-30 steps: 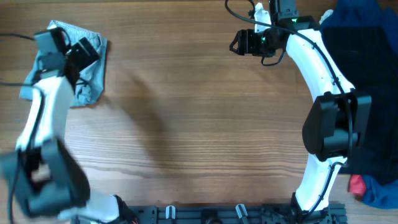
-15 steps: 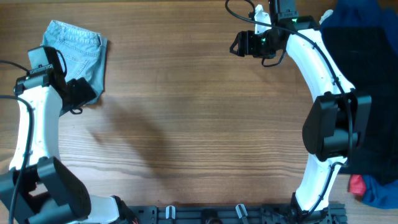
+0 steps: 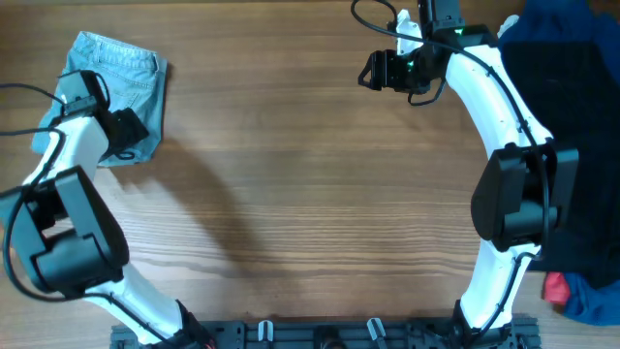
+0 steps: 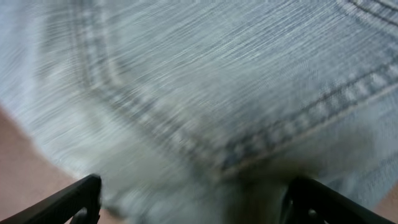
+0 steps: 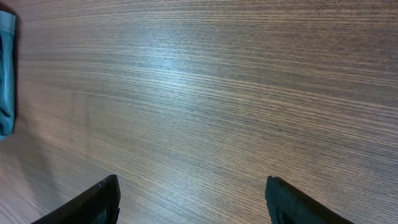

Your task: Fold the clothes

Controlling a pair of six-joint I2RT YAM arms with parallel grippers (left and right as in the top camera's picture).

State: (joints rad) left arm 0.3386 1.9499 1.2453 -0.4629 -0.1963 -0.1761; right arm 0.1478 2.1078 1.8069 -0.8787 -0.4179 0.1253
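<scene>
The light blue denim shorts lie folded into a small bundle at the table's far left corner. My left gripper is over their lower edge; in the left wrist view the blurred denim with its seams fills the frame, and the jaws are open with cloth between and below them. My right gripper is open and empty over bare wood at the far middle-right; its jaws show spread above the tabletop. A sliver of the shorts shows at the left edge of the right wrist view.
A pile of dark blue, black and red clothes lies along the table's right edge. A black rail runs along the near edge. The wooden table lies between the arms.
My left arm swung off the shorts toward the near side, uncovering them, then came back over their lower edge. The right arm has not moved.
</scene>
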